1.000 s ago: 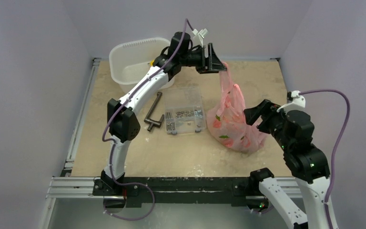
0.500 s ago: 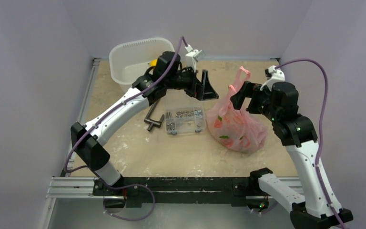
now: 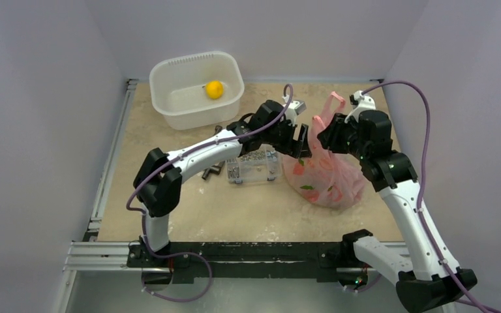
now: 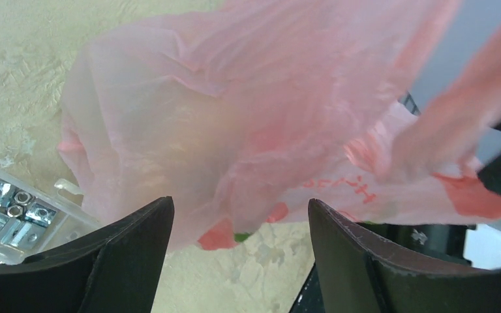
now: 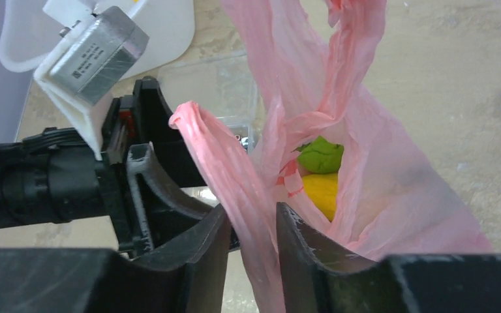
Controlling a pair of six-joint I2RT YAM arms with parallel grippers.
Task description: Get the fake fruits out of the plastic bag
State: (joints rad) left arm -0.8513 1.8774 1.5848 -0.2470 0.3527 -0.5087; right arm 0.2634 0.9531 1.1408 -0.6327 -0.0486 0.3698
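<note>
Folds of crinkly pink plastic bag [image 5: 391,195] bunch in right end effector [image 5: 251,220].

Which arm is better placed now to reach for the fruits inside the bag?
Left. The left gripper is open beside the plastic bag; the right gripper is shut on the bag's handle, holding it up.

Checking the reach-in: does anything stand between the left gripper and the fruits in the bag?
Yes. The left gripper, jaws open, faces the plastic bag from outside: its film lies between it and the fake fruits. The handle strip pinched by the right gripper also stands between it and the bag's mouth.
</note>
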